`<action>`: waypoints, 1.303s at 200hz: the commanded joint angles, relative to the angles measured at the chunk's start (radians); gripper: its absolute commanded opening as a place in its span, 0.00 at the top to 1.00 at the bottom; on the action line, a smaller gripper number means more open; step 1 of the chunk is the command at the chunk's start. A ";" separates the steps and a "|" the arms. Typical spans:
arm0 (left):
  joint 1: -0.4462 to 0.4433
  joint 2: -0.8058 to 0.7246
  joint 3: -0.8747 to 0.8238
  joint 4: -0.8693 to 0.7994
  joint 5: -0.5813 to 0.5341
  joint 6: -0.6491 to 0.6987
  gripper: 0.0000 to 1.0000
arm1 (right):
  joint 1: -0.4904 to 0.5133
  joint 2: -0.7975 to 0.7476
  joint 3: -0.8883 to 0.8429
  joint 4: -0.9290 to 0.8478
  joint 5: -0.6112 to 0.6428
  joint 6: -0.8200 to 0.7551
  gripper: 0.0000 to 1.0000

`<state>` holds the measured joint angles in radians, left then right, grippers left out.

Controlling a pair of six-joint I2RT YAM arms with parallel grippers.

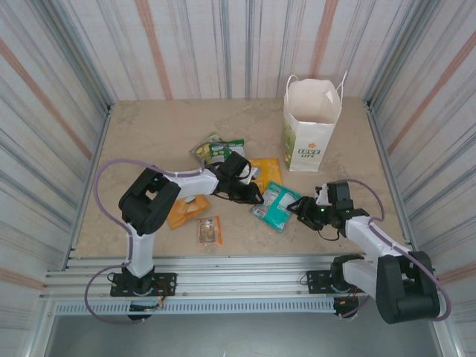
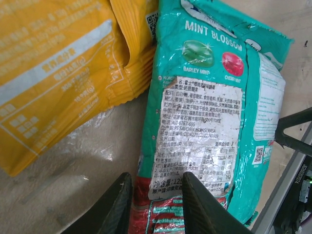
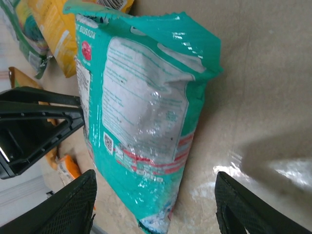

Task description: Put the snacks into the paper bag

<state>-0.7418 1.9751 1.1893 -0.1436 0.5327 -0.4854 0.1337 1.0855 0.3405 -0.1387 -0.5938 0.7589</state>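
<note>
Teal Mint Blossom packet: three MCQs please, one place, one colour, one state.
1. Where is the teal Mint Blossom packet? A) on the near rail B) on the table between the left gripper and right gripper C) on an arm's base
2. Colour of the packet beside it, left wrist view? A) purple B) black C) orange-yellow
3. Right gripper? A) open B) shut on the packet C) shut, empty
Key: 1B, top view shows it lying between them; 2C, orange-yellow packet lies alongside; 3A, fingers stand wide apart.
</note>
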 commanded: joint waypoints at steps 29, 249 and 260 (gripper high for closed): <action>-0.007 0.031 -0.034 0.008 -0.018 0.006 0.69 | 0.013 0.132 -0.003 0.158 -0.041 0.005 0.35; 0.002 -0.132 0.018 -0.077 -0.093 0.008 0.58 | 0.100 -0.232 0.081 0.014 0.115 -0.080 0.90; 0.009 -0.154 0.040 -0.098 -0.099 0.019 0.57 | 0.083 -0.285 0.113 -0.038 0.118 -0.094 0.92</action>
<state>-0.7418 1.9099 1.1656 -0.1658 0.4694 -0.5011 0.2455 0.9112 0.3672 -0.0250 -0.5179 0.7273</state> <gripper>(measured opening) 0.421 0.114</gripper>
